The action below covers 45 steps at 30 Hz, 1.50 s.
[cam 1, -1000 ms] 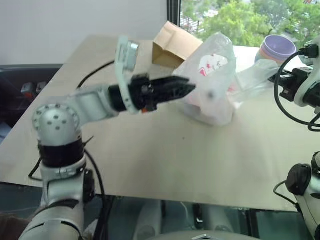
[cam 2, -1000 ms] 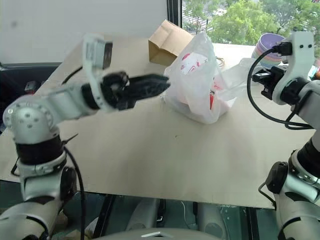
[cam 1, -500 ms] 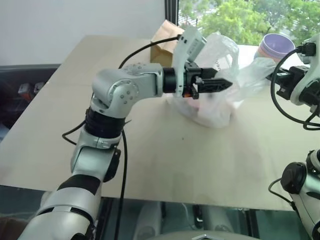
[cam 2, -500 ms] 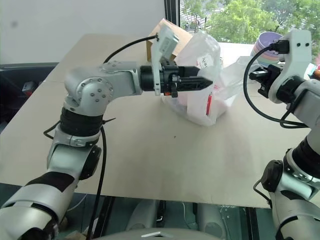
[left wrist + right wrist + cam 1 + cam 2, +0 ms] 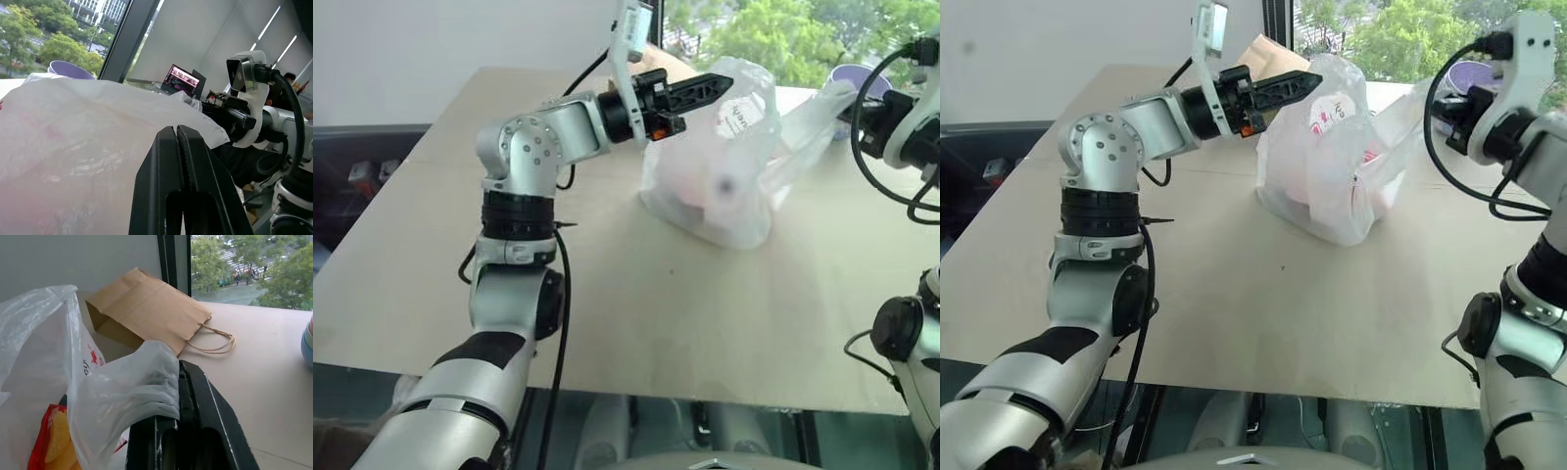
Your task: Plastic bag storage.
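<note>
1. The worktop [image 5: 607, 294] is a broad pale board running out toward a window.
2. The plastic bag [image 5: 710, 186] stands puffed up on the far middle of the worktop, thin and milky white with red print, and its top corners are pulled up.
3. A brown paper bag [image 5: 146, 313] with string handles lies on its side just behind the plastic bag.
4. The left hand [image 5: 720, 84] reaches across from the left, its black fingers pressed together at the plastic bag's upper left edge; whether any film is caught between them I cannot quite make out.
5. The right hand [image 5: 183, 396] is clamped on a twisted handle of the plastic bag, holding it up at the right.
6. A stack of coloured bowls, purple on top, stands beyond the plastic bag, near the window.
7. A red snack packet [image 5: 51, 440] shows inside the plastic bag.
</note>
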Each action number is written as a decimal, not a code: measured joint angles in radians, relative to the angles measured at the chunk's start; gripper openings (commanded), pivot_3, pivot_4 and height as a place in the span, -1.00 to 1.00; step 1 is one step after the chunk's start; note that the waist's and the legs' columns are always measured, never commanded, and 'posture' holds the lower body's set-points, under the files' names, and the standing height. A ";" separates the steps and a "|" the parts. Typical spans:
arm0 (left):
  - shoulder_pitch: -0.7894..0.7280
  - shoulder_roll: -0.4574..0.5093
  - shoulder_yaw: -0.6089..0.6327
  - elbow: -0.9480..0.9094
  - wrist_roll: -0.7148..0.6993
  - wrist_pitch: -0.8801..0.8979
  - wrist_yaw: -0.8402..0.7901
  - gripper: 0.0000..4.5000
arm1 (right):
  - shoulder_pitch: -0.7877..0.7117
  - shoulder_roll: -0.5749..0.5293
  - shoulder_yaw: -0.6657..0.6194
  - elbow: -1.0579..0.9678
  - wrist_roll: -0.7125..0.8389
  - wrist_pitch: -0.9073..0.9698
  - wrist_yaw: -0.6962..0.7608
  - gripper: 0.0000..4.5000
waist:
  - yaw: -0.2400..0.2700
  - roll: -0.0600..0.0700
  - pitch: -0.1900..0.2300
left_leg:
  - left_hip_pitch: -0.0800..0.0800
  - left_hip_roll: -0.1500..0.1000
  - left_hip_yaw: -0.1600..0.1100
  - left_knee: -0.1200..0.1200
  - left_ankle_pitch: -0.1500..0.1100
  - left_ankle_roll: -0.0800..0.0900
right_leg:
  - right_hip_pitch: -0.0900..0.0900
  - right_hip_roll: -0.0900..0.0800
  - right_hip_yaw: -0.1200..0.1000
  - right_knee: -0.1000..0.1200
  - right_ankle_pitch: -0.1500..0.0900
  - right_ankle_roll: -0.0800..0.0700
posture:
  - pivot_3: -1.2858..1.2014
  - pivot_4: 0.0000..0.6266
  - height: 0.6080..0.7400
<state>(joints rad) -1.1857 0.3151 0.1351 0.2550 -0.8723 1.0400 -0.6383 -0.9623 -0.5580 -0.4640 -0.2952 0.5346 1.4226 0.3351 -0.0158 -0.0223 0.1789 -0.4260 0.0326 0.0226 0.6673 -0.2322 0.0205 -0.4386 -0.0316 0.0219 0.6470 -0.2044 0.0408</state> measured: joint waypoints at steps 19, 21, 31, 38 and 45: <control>-0.033 -0.132 -0.072 -0.113 0.006 0.217 0.171 0.53 | -0.008 0.027 0.000 -0.089 0.069 0.044 -0.048 -1.00 | 0.001 0.000 0.000 | -0.006 -0.002 0.000 0.002 0.000 0.000 | -0.008 -0.001 0.001 0.006 0.000 0.000 | 0.03 -0.52 1.00; -0.058 -0.123 -0.105 -0.097 0.025 0.215 0.143 0.53 | -0.016 0.035 -0.007 -0.109 0.079 0.063 -0.057 -1.00 | 0.001 0.000 0.000 | -0.006 -0.002 0.000 0.002 0.000 0.000 | -0.008 -0.001 0.001 0.006 0.000 0.000 | 0.03 -0.52 1.00; -0.099 -0.028 -0.313 -0.023 0.158 0.089 -0.190 -0.98 | -0.023 0.056 -0.014 -0.121 0.098 0.065 -0.082 -1.00 | 0.001 0.001 0.000 | -0.007 -0.002 0.001 0.001 0.000 0.000 | -0.009 -0.001 0.002 0.006 0.000 0.000 | 0.03 -0.52 1.00; -0.210 0.032 0.124 0.174 -0.025 0.084 -0.115 -0.98 | -0.017 0.033 -0.025 0.051 0.040 -0.099 -0.095 -1.00 | -0.005 0.001 0.000 | -0.006 -0.002 0.001 0.002 0.000 0.000 | -0.010 -0.001 0.002 0.008 0.000 0.000 | 0.03 -0.52 1.00; -0.368 0.150 0.210 0.500 0.107 -0.209 -0.102 -0.98 | -0.223 -0.033 0.136 0.458 -0.093 -0.496 0.014 -1.00 | -0.008 0.001 0.001 | -0.007 -0.002 0.002 0.001 0.000 0.000 | -0.010 -0.001 0.003 0.006 0.000 0.001 | 0.03 -0.52 1.00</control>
<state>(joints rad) -1.5540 0.4649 0.3453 0.7547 -0.7655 0.8306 -0.7405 -1.1851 -0.5907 -0.3285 0.1624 0.4416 0.9269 0.3496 -0.0235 -0.0209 0.1797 -0.4326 0.0304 0.0246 0.6682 -0.2321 0.0207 -0.4486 -0.0328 0.0245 0.6530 -0.2040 0.0414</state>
